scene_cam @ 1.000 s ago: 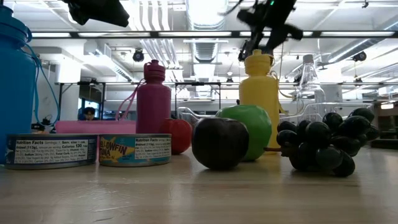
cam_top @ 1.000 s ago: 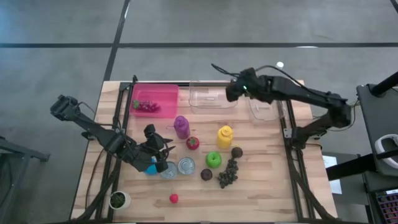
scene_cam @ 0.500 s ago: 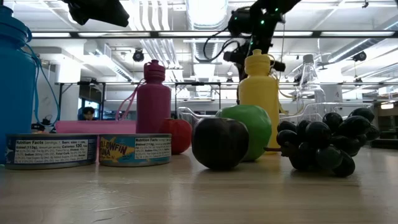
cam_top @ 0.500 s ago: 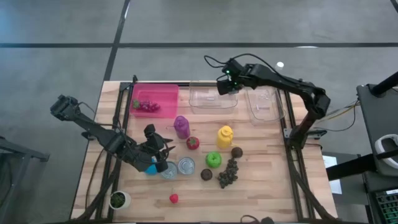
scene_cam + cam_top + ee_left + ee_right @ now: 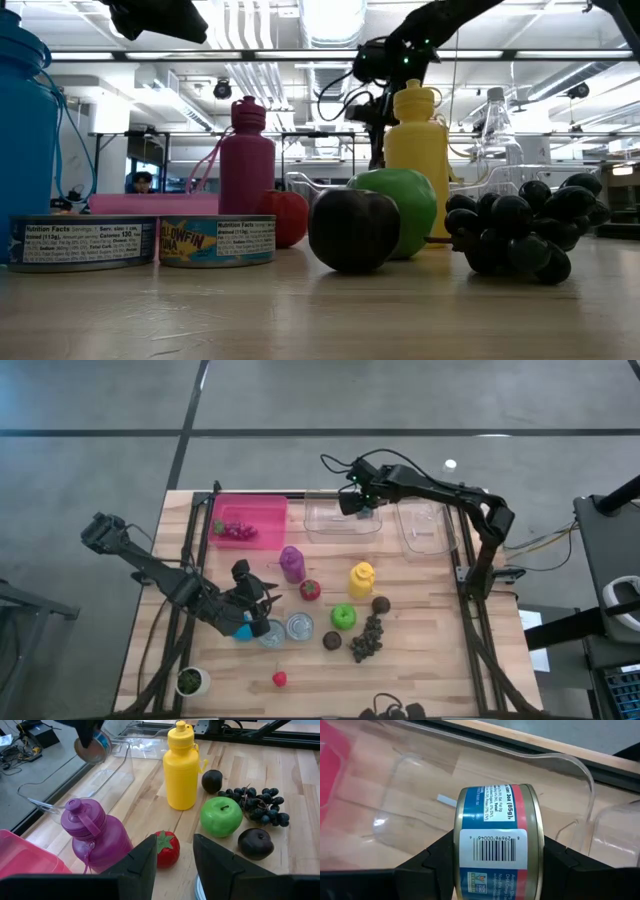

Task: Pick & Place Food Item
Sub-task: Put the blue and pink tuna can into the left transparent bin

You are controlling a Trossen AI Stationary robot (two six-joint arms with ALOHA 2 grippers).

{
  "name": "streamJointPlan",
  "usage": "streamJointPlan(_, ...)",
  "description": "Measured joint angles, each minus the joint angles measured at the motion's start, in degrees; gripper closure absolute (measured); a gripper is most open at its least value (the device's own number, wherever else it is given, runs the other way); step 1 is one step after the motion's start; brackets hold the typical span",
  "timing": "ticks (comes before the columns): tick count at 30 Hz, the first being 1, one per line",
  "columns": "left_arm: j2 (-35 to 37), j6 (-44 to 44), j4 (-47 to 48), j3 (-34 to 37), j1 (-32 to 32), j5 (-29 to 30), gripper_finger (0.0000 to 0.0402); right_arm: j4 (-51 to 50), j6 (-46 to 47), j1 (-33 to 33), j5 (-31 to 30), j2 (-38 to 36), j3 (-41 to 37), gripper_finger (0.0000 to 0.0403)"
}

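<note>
My right gripper hangs over the far end of the middle clear tub, shut on a small blue-and-red labelled can. The left wrist view shows that can high above the tub. My left gripper stands open with nothing between its fingers. It hangs above the blue bottle and two cans at the table's near left. A red tomato stands on the table beyond its fingers. My right gripper pinches the can between its two fingers, one on each flat end, so the labelled round side faces the wrist camera. The fingers slant steeply down from above. The can hangs on edge, lifted clear above the clear tub.
A pink tub holding grapes stands far left, and a second clear tub far right. Mid-table stand a purple bottle, a yellow bottle, a green apple, two dark plums, black grapes, a strawberry and a small pot.
My right gripper has carried the can toward the table's left edge and downward, coming over the middle clear tub. It has tipped to point more steeply down. The can has stayed in its hold.
</note>
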State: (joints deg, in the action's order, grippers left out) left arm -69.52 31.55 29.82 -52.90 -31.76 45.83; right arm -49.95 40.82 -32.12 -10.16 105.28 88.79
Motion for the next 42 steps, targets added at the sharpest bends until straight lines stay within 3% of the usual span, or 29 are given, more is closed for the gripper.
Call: streamJointPlan(42, 0.0, 0.0, 0.0, 0.0, 0.01, 0.02, 0.0273, 1.48, 3.11, -0.02, -0.48, 1.57, -4.96, 0.0187)
